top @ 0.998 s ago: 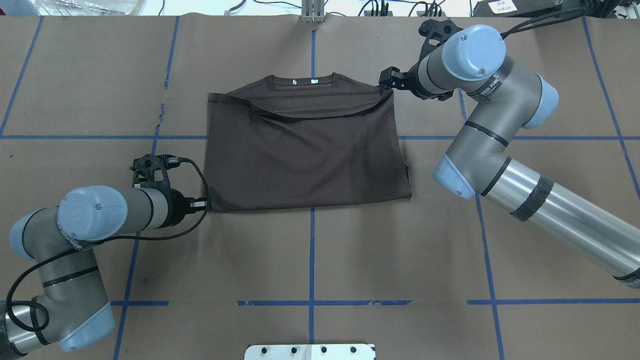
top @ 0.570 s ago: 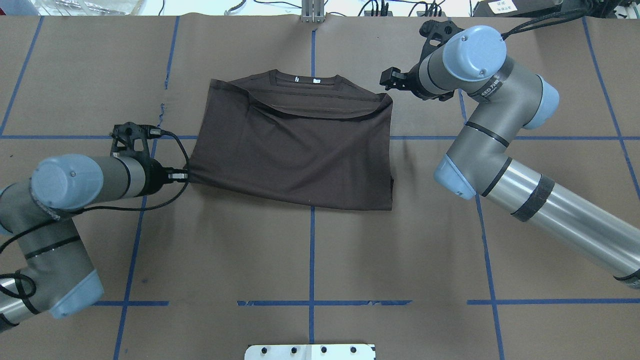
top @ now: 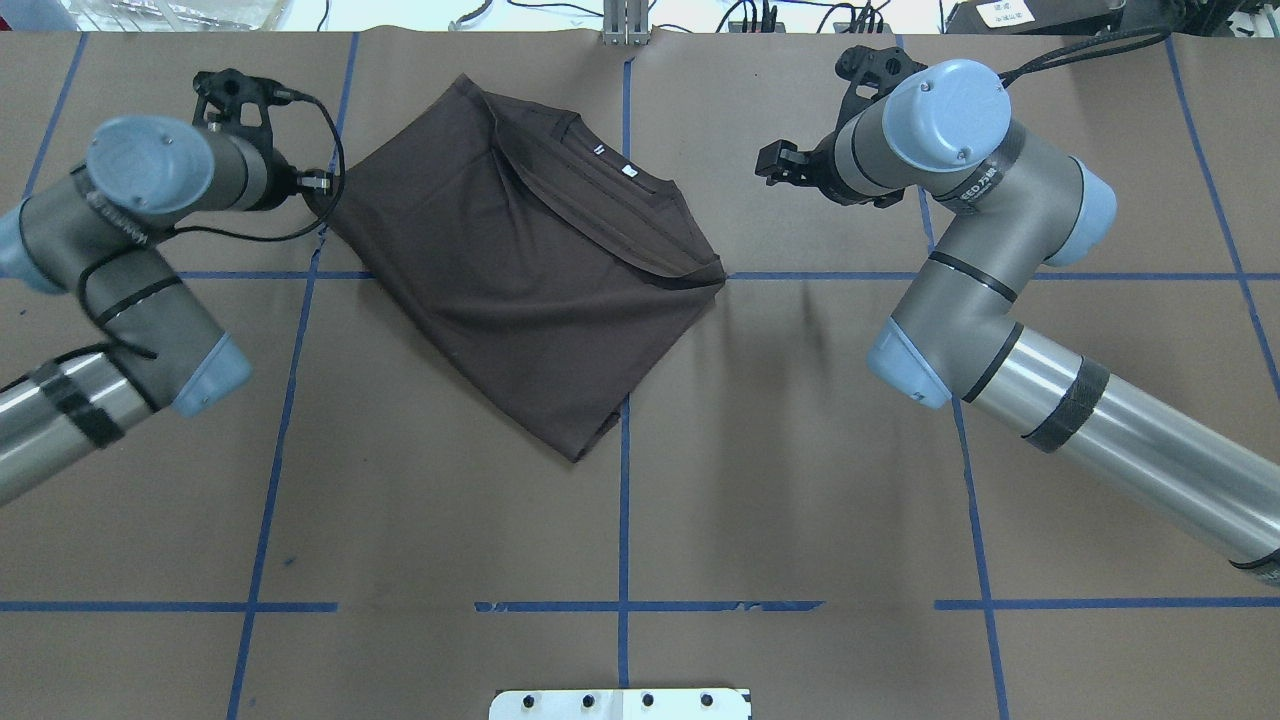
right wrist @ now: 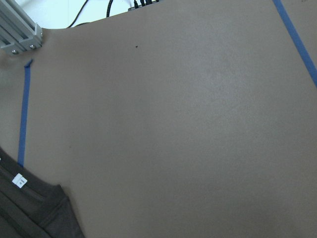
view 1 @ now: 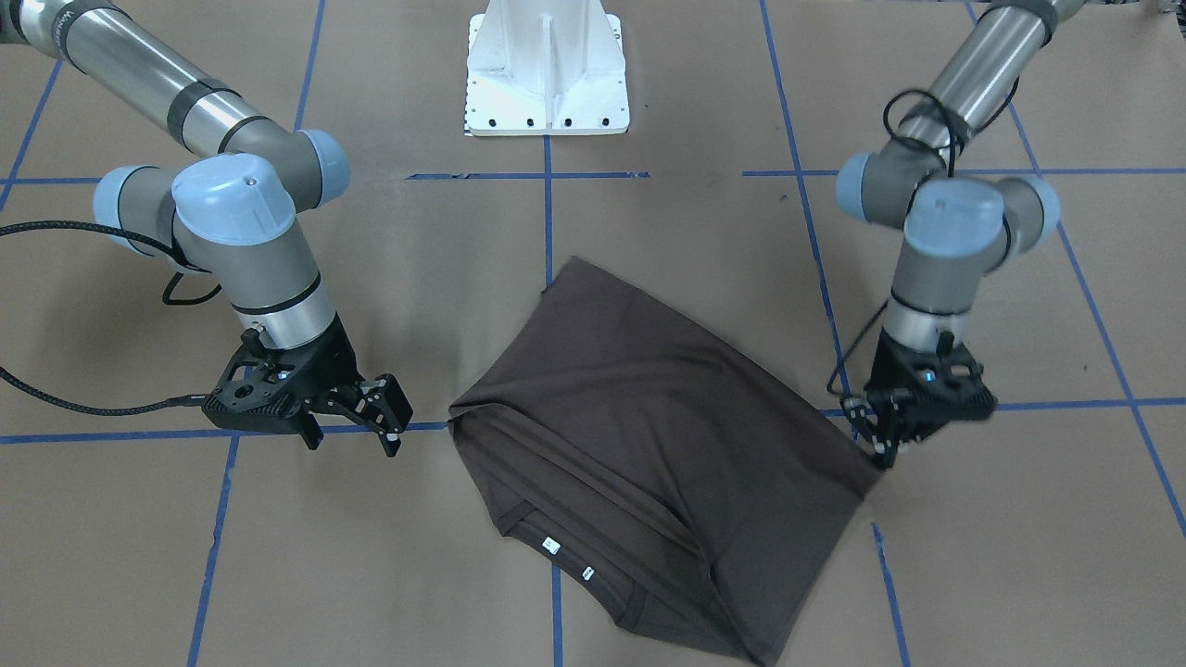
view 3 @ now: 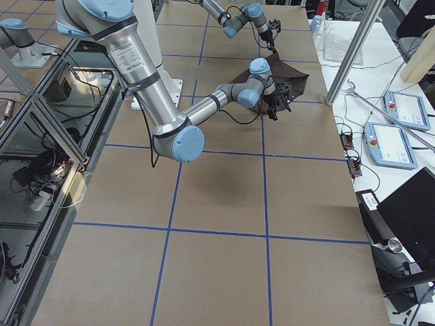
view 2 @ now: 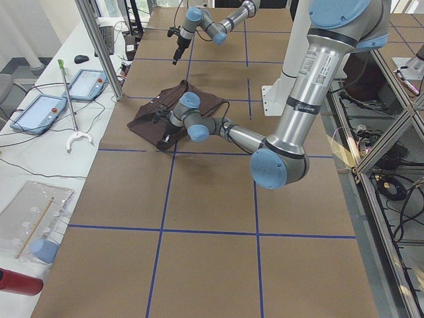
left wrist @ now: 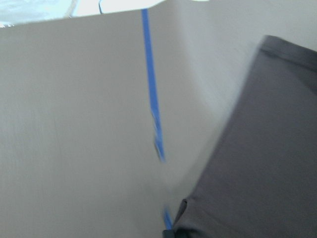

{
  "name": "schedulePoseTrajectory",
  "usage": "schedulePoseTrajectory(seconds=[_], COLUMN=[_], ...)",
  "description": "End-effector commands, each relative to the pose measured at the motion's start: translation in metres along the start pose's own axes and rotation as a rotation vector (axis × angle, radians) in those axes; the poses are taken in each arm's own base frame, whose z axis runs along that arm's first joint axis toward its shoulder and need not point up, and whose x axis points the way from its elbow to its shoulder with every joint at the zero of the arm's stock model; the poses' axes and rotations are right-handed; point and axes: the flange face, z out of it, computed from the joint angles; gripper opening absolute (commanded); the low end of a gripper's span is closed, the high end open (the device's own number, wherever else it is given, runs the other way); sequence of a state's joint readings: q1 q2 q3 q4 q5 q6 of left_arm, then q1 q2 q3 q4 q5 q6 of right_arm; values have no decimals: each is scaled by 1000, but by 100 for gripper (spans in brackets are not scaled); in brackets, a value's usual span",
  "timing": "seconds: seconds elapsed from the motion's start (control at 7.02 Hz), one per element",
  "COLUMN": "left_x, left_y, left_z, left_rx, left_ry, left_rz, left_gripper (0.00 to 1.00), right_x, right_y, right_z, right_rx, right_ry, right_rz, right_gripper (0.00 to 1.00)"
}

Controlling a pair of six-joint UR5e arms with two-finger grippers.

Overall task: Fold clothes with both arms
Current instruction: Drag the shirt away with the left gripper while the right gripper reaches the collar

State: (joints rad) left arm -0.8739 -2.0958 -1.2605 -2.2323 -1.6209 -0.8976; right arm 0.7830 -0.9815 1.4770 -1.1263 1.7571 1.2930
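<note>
The dark brown T-shirt lies folded and turned diagonally on the brown paper, its neckline with white labels toward the far side. It also shows in the front view. My left gripper is shut on the shirt's far-left corner, low over the table; in the front view this gripper pinches that corner. My right gripper is open and empty, clear of the shirt to its right; the front view shows it with jaws spread. The right wrist view catches only the collar corner.
The white bolted pedestal stands at the near middle edge. Blue tape lines grid the paper. An aluminium post and cables sit at the far edge. A side table with tablets lies beyond.
My right gripper has stayed open and in place. My left gripper has dragged its corner to the far left, swinging the shirt diagonal.
</note>
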Motion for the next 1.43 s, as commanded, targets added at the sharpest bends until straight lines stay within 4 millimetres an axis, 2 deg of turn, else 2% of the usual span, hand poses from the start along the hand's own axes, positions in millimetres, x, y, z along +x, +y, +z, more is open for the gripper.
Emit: schedulePoseTrajectory(seconds=[0.0, 0.14, 0.29, 0.43, 0.57, 0.71, 0.86, 1.0, 1.14, 1.28], left_x=[9, -12, -36, -35, -30, -28, -32, -33, -32, -31], left_y=[-66, -77, -57, -54, -48, -39, -33, -32, -32, -31], left_z=[66, 62, 59, 32, 12, -2, -8, -9, -9, -8], left_rx=[66, 102, 98, 126, 80, 61, 65, 64, 64, 63], left_ry=[-96, -83, -85, -37, 62, 115, 121, 123, 124, 125], left_rz=[-3, -3, 16, 42, 90, 86, 82, 82, 83, 82], left_gripper=[0, 0, 99, 100, 100, 100, 100, 100, 100, 100], right_x=[-4, -7, -14, -26, -55, -87, -122, -149, -167, -173], right_y=[8, 15, 24, 43, 55, 47, 36, 27, 23, 22], right_z=[-12, -12, -16, -9, -7, 0, 23, 40, 54, 72], right_rx=[0, -6, -14, -29, -11, -1, 6, 15, 16, 16], right_ry=[-20, -25, -40, -42, -53, -58, -27, 0, 28, 67], right_rz=[-3, -8, -17, -15, 33, 51, 51, 59, 65, 67], right_gripper=[100, 100, 100, 100, 99, 95, 86, 76, 70, 67])
